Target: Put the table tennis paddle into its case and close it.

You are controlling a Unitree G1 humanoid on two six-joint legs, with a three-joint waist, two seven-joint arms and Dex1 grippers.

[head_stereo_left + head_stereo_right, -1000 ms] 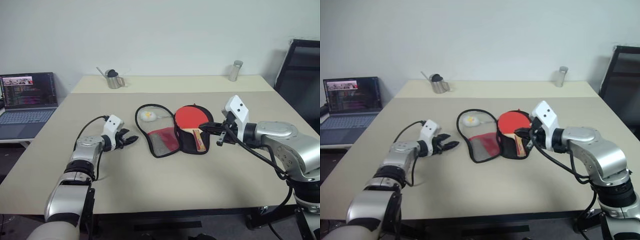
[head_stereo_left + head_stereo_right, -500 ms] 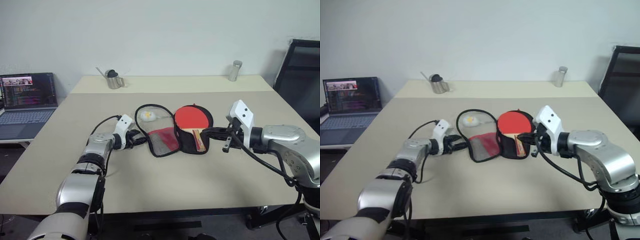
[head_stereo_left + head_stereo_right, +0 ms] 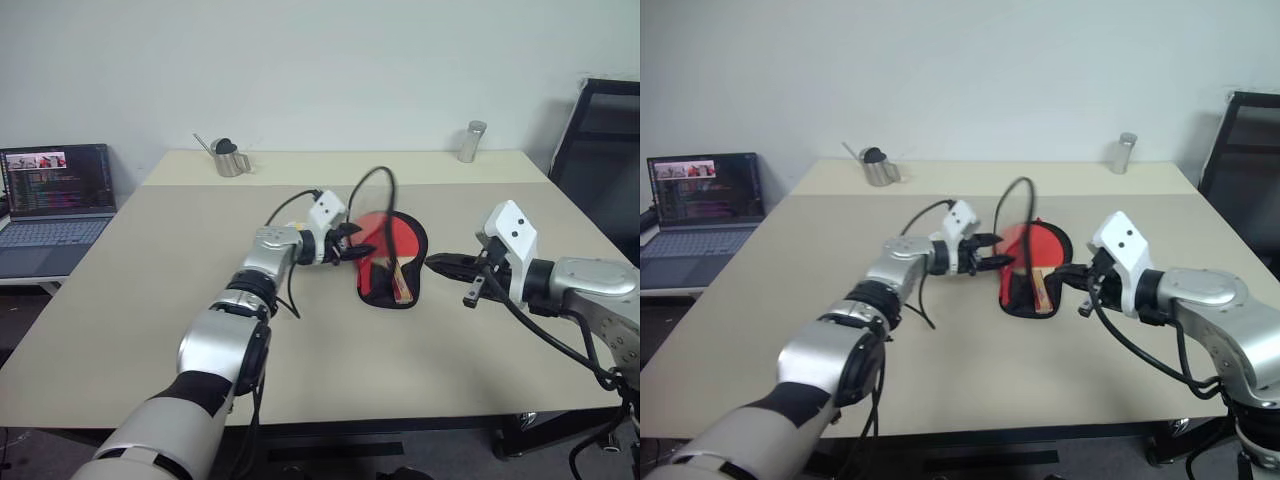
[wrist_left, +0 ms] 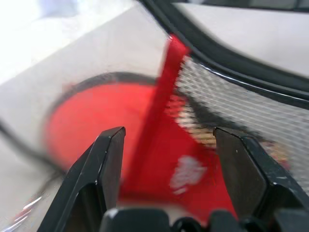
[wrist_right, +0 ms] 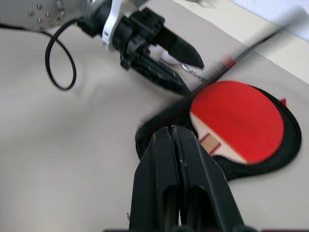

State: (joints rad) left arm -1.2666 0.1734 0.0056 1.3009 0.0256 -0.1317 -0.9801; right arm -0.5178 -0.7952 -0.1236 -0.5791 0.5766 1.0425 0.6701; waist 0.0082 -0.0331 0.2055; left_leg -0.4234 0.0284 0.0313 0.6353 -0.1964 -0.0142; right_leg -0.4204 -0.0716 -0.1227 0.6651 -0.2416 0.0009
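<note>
Red-rubber table tennis paddle (image 3: 392, 243) lies in the case (image 3: 412, 287); left hand (image 3: 352, 245), spread, apparently lifts the flap (image 3: 372, 196) for folding over, right hand (image 3: 446, 265) pressed together.

Red paddle (image 3: 392, 240) flat in black case (image 3: 412, 290), wood handle toward robot; case flap raised.

Paddle (image 3: 385, 240): red rubber, pale wood handle. Case (image 3: 392, 292): black outside, grey mesh w/ red panel & strip, black edge. Both claws, left (image 3: 355, 247) & right (image 3: 437, 262): black fingers. Counter (image 3: 320, 340): plain beige.
</note>
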